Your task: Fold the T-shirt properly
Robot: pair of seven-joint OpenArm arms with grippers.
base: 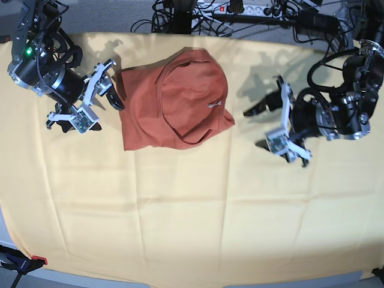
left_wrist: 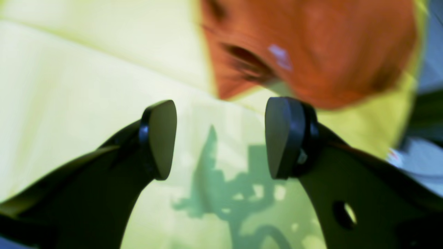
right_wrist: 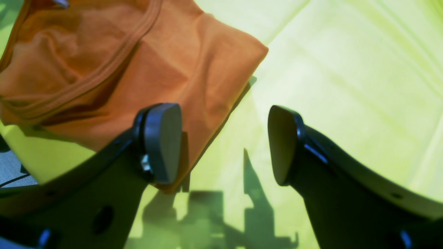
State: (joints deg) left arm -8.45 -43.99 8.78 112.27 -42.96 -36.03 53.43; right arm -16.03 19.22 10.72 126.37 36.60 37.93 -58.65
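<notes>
here, t-shirt (base: 174,99) bunched up — on cloth (base: 180,210)

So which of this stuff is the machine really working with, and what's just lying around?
In the job:
- T-shirt, rust-orange, bunched up
- left hand, open, empty
- right hand, open, at the shirt's edge

Just there:
- yellow cloth covering the table
- cables and power strip at the far edge
- clamp at a near corner
</notes>
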